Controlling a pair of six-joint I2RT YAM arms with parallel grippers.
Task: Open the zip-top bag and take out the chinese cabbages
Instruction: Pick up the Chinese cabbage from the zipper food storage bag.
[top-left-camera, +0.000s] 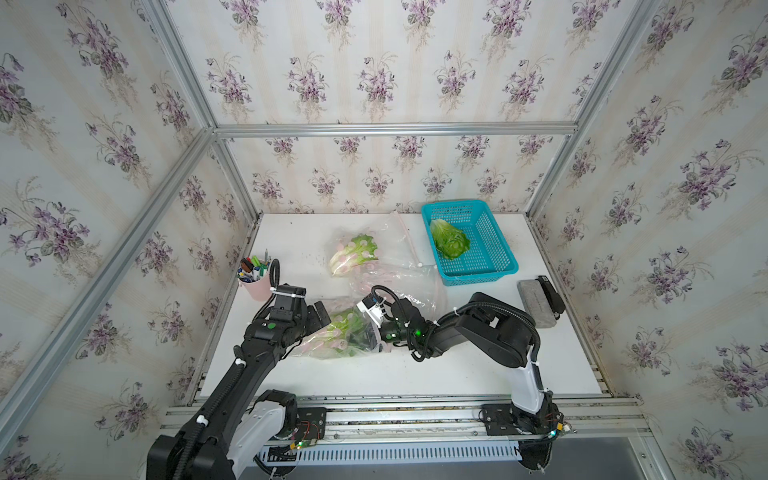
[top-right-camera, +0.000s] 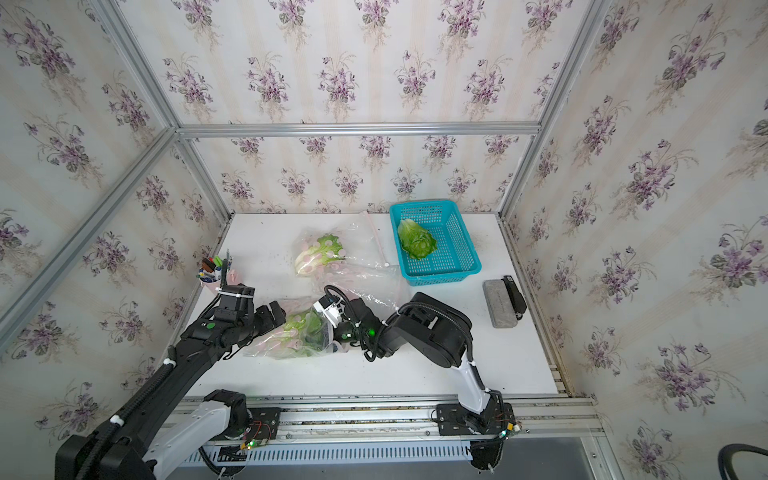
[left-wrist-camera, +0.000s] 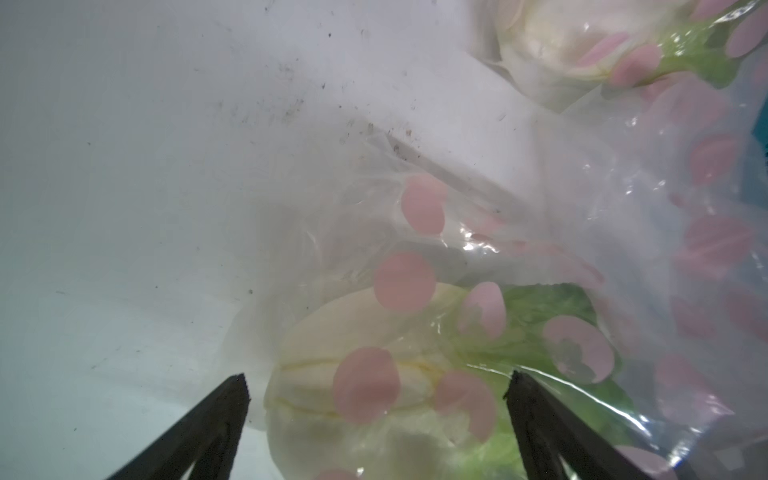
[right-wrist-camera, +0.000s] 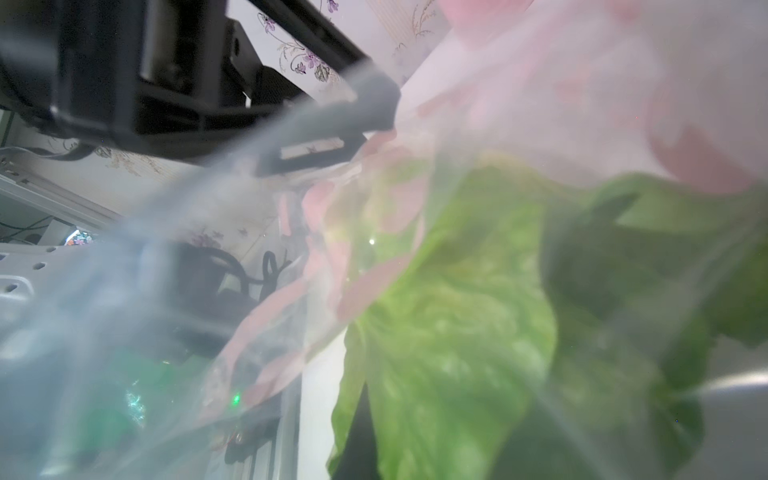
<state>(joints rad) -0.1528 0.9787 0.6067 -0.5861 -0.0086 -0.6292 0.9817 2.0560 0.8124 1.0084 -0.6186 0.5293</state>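
Observation:
Clear zip-top bags with pink dots lie across the middle of the table. One chinese cabbage rests in the far bag. A second cabbage lies in the near bag, between my two grippers. The left gripper is open, its fingertips either side of that cabbage's pale base through the plastic, not closed on it. My right gripper is shut among that cabbage's green leaves, which hide most of the jaws. A third cabbage lies in the basket.
The blue mesh basket stands at the back right. A pink cup of pens is at the left edge, just behind my left arm. A grey block and a black stapler lie at the right edge.

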